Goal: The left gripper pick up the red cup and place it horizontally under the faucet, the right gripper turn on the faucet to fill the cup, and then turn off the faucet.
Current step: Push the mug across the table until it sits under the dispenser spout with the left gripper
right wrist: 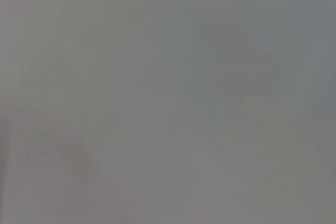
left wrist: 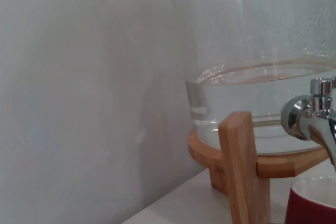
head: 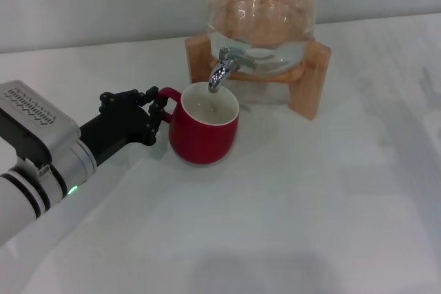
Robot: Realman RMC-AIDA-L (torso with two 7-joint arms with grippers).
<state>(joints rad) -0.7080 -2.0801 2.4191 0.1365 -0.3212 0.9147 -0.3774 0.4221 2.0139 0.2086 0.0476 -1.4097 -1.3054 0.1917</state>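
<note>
— White worktop (head: 289, 211) all round, pale wall behind. What stands on it?

— At the back, a clear glass jar (head: 263, 15) partly filled with water, resting on a wooden stand (head: 310, 84). From the jar's front sticks the faucet (head: 224, 67), chrome, its spout curving down.

— And the red cup (head: 204, 132)?

— Upright on the worktop just in front of the stand, its white inside open to the spout, which ends right over the rim. The loop handle points toward the robot's left.

— Where is the left gripper (head: 155, 111)?

— Low over the worktop, reaching in from the left side. Its black fingers (head: 153, 92) are at the cup's handle. They look closed around it, though whether they press on it I cannot tell for sure.

— Does the left wrist view help?

— It shows the jar, a stand leg, the faucet (left wrist: 310, 116) and a corner of the cup (left wrist: 312, 203) beneath it.

— The right gripper?

— Nowhere to be seen. Its wrist view gives only a featureless grey.
</note>
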